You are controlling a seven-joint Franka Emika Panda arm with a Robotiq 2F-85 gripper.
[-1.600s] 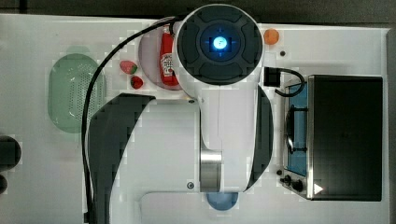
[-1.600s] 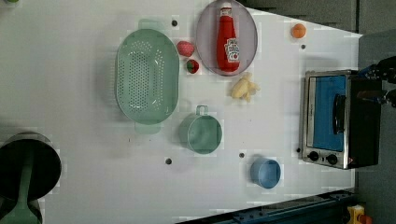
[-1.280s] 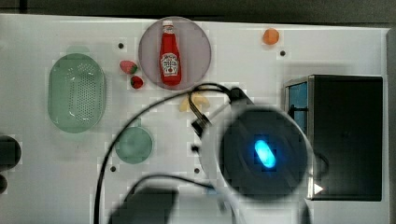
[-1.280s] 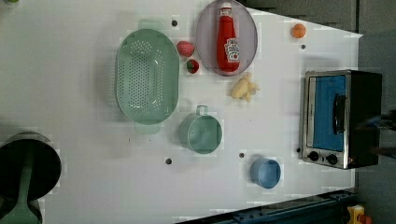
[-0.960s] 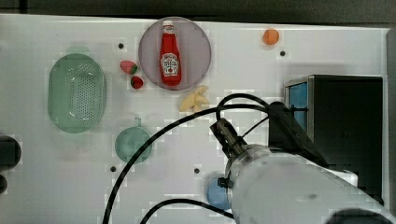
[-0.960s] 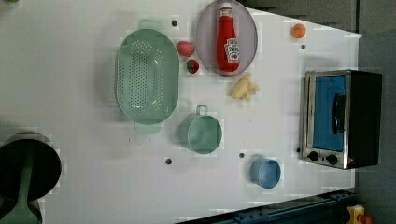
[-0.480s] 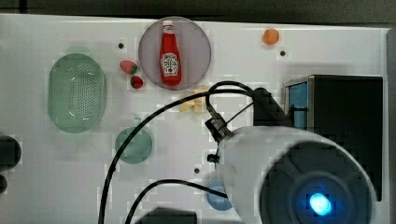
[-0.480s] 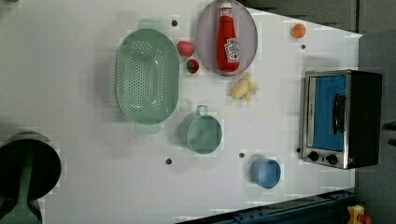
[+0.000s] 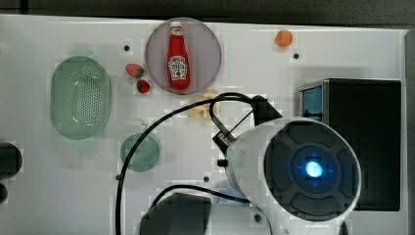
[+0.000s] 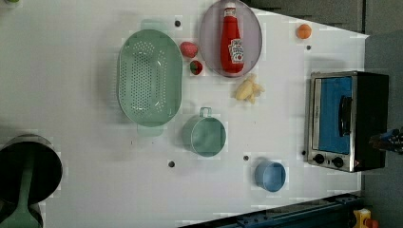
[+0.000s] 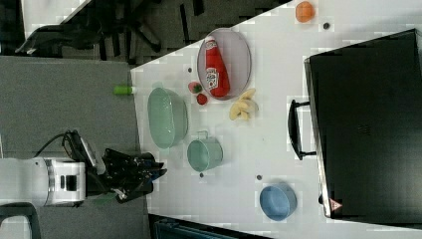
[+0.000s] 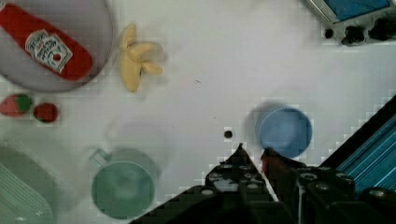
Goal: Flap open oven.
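Observation:
The oven (image 10: 347,121) stands at the left view's right, a black box with a silver front. Its blue glass door (image 10: 332,114) is shut, with the bar handle (image 10: 345,115) across it and small black knobs (image 10: 329,160) beside it. From above in the right view, the oven (image 11: 368,119) shows its black top and the handle (image 11: 293,129) sticking out. My gripper (image 12: 253,151) hangs high over the table near the blue bowl (image 12: 285,132), its fingertips (image 12: 240,151) close together and holding nothing. In the right view the gripper (image 11: 157,172) is far from the oven. The arm's white housing (image 9: 313,169) covers part of the oven (image 9: 372,112).
A ketchup bottle (image 10: 231,40) lies on a purple plate (image 10: 209,42). Nearby are two strawberries (image 10: 189,49), a green colander (image 10: 149,78), a green cup (image 10: 206,135), banana pieces (image 10: 248,89) and an orange (image 10: 304,31). A black cable (image 9: 147,142) trails over the table.
The fingers have closed from wide open to nearly together. In the top view the arm's housing has swung about and now sits over the oven's front.

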